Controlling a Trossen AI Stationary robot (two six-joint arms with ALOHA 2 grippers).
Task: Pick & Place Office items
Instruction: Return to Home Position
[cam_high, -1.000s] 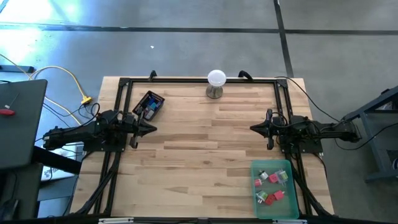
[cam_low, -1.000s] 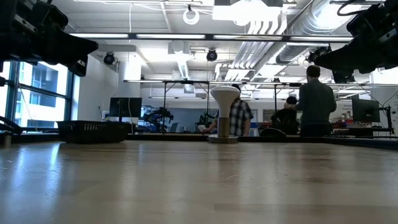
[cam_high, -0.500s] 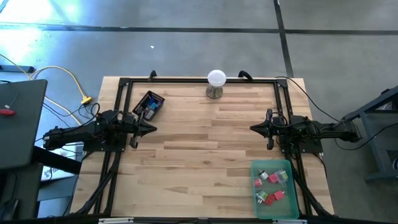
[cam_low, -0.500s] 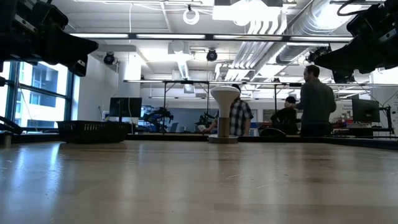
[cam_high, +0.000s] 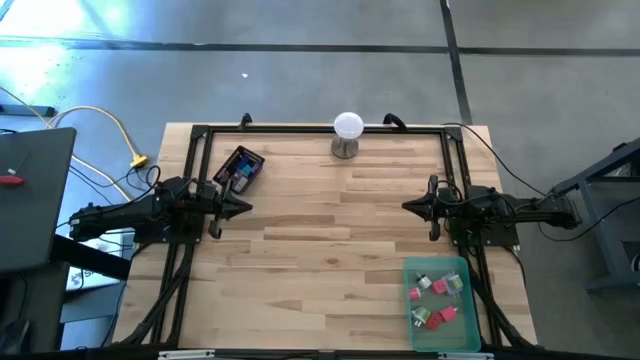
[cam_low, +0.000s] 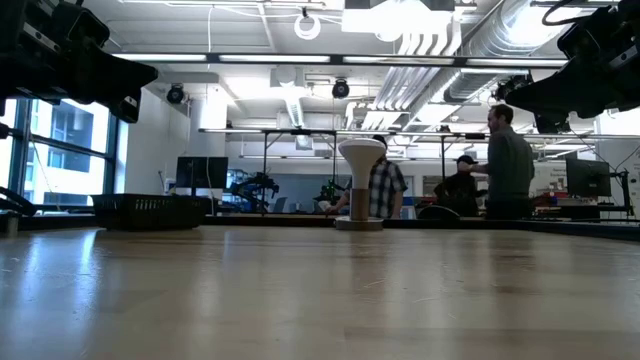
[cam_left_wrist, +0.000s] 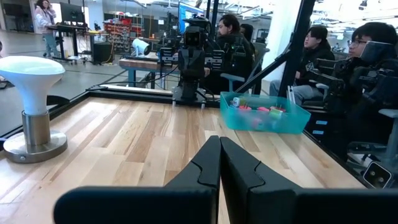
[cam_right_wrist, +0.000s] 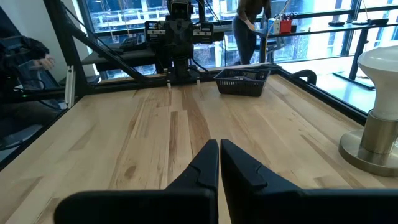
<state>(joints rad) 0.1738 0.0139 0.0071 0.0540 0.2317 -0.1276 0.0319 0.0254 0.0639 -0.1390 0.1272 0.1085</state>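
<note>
As both arms sit drawn back at the sides of the worktop (cam_high: 320, 240), the left end effector (cam_high: 243, 207) and the right end effector (cam_high: 408, 206) point at each other across bare wood. They are well apart, each with its fingers pressed together and nothing gripped. Each wrist view bears this out: dark fingers meet in a thin seam, with the opposite arm far ahead. Set against the pictures from a second before, neither arm has shifted and nothing on the worktop has moved. Only a standing person (cam_low: 508, 160) in the room beyond has turned. That stillness suggests the arms are at their rest pose. The sorting looks finished, as no loose piece shows on the wood.

Just beside the left end effector, toward the far edge, lies the black bin (cam_high: 250, 157) with a blue piece (cam_high: 240, 175) showing inside. Near the right end effector, off to its side toward the front edge, stands the green bin (cam_high: 462, 335). It holds the office items (cam_high: 433, 290) in red, pink and green. Farther off, ahead of both and between them at the far edge, a white light bulb tops its metal stand (cam_high: 344, 148), off the straight line between the tips. Nothing blocks either arm. Beyond the green bin, seated people (cam_left_wrist: 314, 53) sit in the room.
</note>
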